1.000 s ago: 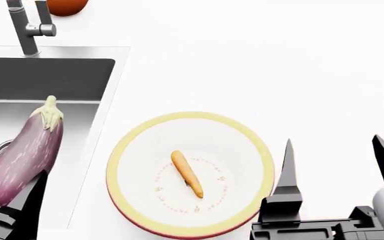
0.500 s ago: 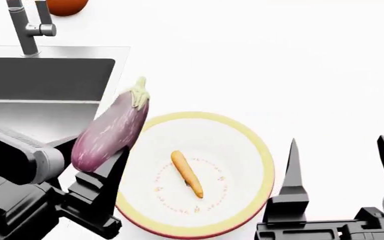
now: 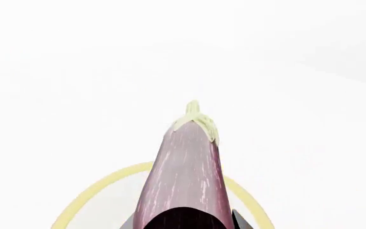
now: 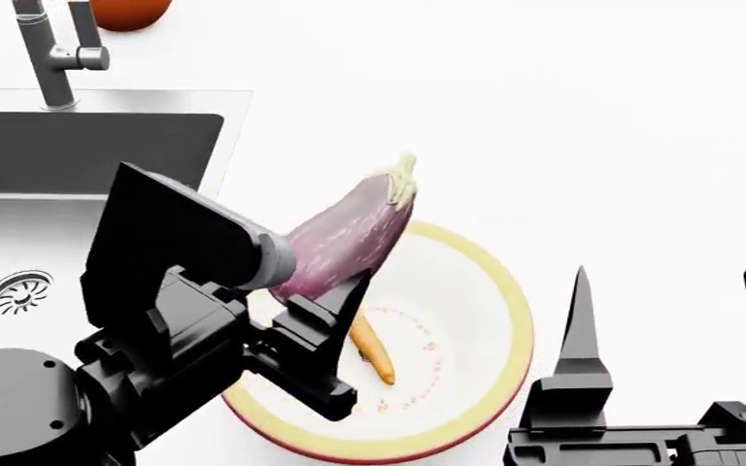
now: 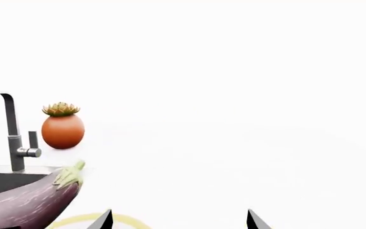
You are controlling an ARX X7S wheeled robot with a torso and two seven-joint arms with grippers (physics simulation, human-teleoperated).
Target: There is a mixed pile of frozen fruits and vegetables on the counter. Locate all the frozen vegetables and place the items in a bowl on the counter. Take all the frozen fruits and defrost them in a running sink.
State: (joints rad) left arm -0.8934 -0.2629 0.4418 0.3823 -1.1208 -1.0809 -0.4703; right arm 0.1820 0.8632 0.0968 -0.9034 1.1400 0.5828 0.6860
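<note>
My left gripper (image 4: 327, 282) is shut on the purple eggplant (image 4: 347, 233), which it holds tilted, its pale green cap pointing up and away, above the left part of the bowl (image 4: 513, 301). The orange carrot (image 4: 373, 354) lies inside the bowl, partly behind a left finger. From the left wrist view the eggplant (image 3: 186, 176) fills the jaws of the gripper (image 3: 181, 224), with the bowl's yellow rim (image 3: 100, 188) below. My right gripper (image 4: 666, 291) stands open and holds nothing, to the right of the bowl. It also shows in its wrist view (image 5: 177, 219), with the eggplant (image 5: 30, 202) nearby. The frozen fruits are out of view.
The steel sink (image 4: 88, 146) with its drain (image 4: 16, 291) and grey faucet (image 4: 55, 58) lies left of the bowl. A round orange-red pot with a green leafy top (image 5: 62, 129) stands behind the faucet (image 5: 11, 138). White counter (image 4: 542, 116) stretches to the right.
My left arm has carried the eggplant rightward, from over the sink to above the bowl's left part. The right gripper has barely moved.
</note>
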